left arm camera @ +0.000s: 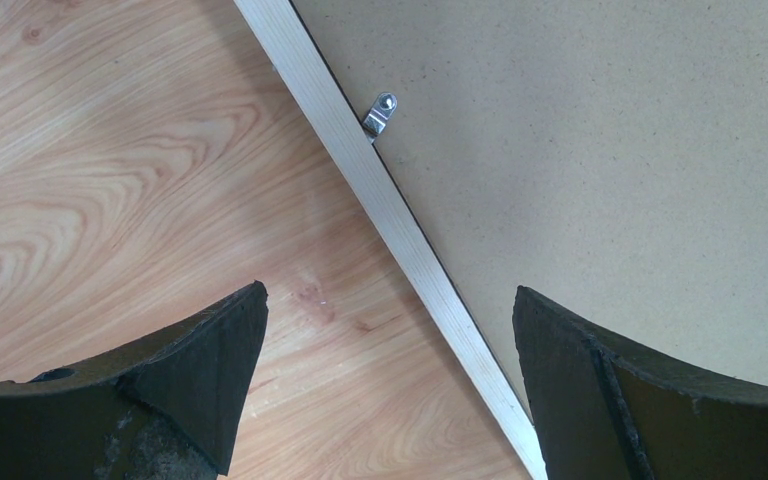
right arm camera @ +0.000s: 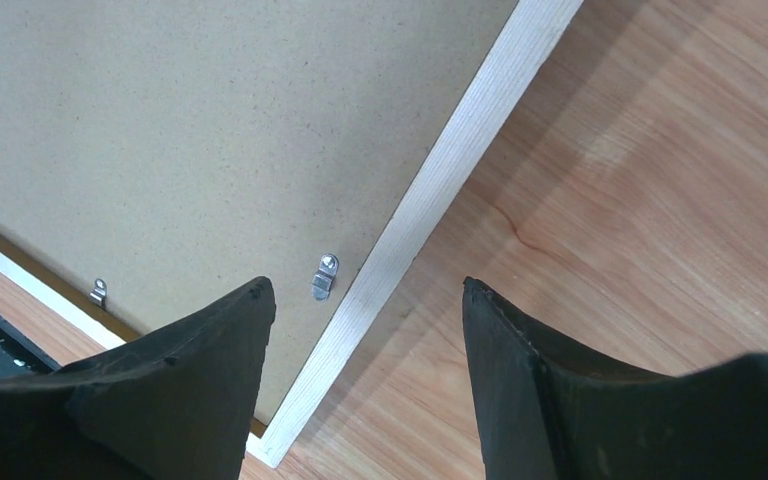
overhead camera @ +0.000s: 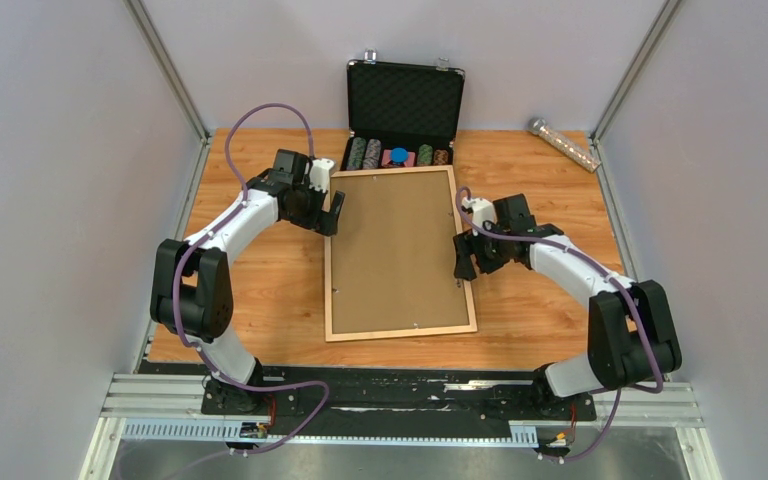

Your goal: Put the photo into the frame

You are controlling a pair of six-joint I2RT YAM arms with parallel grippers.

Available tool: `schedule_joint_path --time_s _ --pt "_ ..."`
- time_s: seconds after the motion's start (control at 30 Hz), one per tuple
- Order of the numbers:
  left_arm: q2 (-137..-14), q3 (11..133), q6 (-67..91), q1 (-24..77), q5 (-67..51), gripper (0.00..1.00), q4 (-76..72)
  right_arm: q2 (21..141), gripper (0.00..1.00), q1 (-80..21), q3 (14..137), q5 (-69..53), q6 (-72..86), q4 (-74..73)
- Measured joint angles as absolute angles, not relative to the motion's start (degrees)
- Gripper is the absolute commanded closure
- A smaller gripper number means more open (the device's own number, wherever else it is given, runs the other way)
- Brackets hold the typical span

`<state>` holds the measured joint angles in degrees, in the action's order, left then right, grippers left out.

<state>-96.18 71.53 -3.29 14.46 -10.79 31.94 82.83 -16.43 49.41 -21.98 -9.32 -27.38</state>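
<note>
So from the top camera we've got the frame (overhead camera: 400, 334) lying flat in the middle of the bench (overhead camera: 260, 290), back side up, with a brown backing board (overhead camera: 395, 250) filling it. The left hand (overhead camera: 328, 222) sits at the frame's upper left edge and the right hand (overhead camera: 465, 262) at its right edge, about halfway down. Behind the frame, just past its far end, there's an open black case (overhead camera: 405, 105) with rows of chips (overhead camera: 398, 155) in it, and a shiny tube (overhead camera: 563, 143) lies off in the far right corner. On the left wrist camera we're looking down at a slant: the two fingers (left arm camera: 190, 380) stand wide apart with nothing between them, one over bare bench and the other over the backing board, and the pale wooden rail (left arm camera: 400, 220) runs diagonally through the gap. A little metal tab (left arm camera: 380, 113) sits on the board right against the rail. So that hand is open and empty. The right wrist camera shows much the same mirrored: fingers (right arm camera: 560, 400) spread and holding nothing, straddling the frame's rail (right arm camera: 440, 180) near its near corner, with a metal tab (right arm camera: 326, 275) just inside the rail and another tab (right arm camera: 98, 292) further along the neighbouring edge. The left hand is clear of the wood; we can't tell whether the right hand touches it.
</note>
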Motion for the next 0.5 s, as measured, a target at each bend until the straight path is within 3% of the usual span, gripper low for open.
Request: schedule_joint_path --time_s 0.33,0.5 --pt "-96.18 71.53 -3.33 14.41 -10.41 0.00 31.94 83.50 0.34 -18.98 48.95 -20.60 -9.37 -27.40" --pt "-96.18 71.50 -3.33 14.37 -10.44 0.00 31.94 83.53 0.40 -20.75 48.34 -19.29 -9.58 -27.92"
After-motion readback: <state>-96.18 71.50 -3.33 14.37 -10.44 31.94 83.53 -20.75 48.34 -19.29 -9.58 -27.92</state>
